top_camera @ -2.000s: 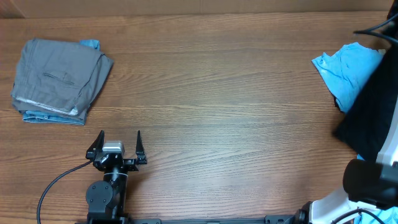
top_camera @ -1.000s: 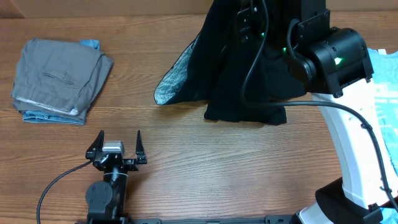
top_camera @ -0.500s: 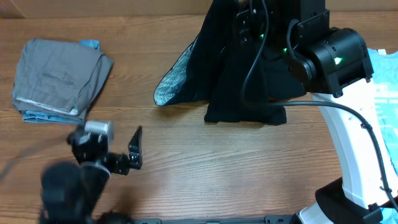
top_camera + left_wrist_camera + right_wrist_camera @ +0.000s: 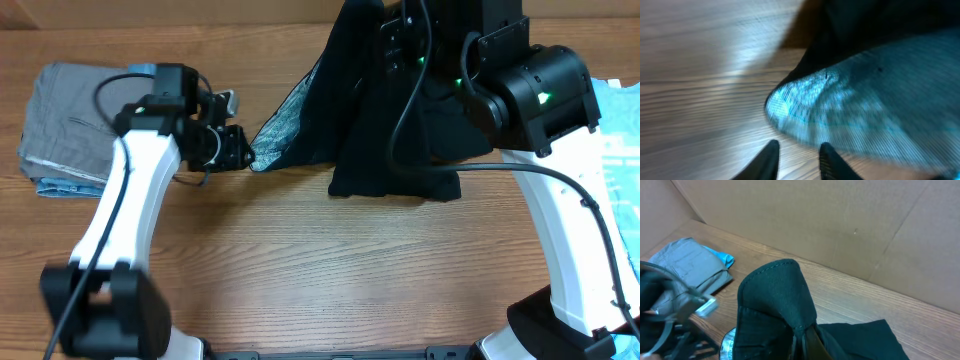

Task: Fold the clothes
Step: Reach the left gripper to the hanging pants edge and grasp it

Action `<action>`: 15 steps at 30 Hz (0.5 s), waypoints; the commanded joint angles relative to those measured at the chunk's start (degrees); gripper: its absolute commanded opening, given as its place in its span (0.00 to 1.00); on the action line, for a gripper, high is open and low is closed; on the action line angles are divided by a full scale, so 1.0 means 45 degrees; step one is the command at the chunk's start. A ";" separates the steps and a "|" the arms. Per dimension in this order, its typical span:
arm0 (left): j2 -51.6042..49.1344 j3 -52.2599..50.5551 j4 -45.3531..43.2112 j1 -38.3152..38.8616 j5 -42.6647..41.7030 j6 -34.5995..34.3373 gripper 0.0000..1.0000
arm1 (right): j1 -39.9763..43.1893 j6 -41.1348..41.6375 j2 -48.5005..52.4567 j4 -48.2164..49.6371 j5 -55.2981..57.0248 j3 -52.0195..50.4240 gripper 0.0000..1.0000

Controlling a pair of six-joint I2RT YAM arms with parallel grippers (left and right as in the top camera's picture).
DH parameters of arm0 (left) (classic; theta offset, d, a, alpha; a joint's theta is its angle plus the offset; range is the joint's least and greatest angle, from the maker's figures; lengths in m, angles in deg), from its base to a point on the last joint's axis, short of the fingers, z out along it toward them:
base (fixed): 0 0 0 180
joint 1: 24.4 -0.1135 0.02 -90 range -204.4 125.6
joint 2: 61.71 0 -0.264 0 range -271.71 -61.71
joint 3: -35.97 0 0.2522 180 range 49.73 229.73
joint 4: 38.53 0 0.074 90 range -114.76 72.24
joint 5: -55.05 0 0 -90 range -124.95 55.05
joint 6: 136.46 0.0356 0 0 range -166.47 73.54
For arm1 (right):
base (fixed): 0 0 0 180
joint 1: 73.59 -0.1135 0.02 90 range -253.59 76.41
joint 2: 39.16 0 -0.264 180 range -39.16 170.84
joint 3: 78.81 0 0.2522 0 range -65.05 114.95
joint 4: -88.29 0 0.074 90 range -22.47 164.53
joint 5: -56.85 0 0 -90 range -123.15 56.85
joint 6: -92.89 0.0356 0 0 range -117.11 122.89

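**Two claws at one black shirt**

Wooden table (image 4: 330,270) below, cardboard wall (image 4: 815,220) behind. My right claw (image 4: 803,339) pinches the black shirt (image 4: 365,150), which hangs mid-table with its hem on the wood and its pale inside showing at the left corner. My left claw (image 4: 797,152), narrowly parted, sits just beside that corner.

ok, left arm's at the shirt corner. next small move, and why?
Probably ease the left gripper forward over the near corner of the black shirt, then close. Its fingertips stand apart just short of that hem, nothing between them, while the right gripper holds the shirt up.
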 commanded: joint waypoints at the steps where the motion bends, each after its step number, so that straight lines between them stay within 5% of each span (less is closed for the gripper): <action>1: -0.1389 0.0160 -0.0393 -0.0180 -0.2866 -0.0491 0.37 | -0.0005 0.0053 -0.0301 0.0015 -0.0024 0.0330 0.04; 9: -0.2268 0.0160 -0.0534 -0.0306 -0.2297 -0.0704 0.60 | -0.0005 0.0049 -0.0301 -0.0194 -0.0019 0.0330 0.04; 15: -0.2244 0.1841 0.0792 -0.0879 -0.2861 -0.0865 0.65 | 0.0000 0.0049 -0.0301 -0.0223 -0.0015 0.0330 0.04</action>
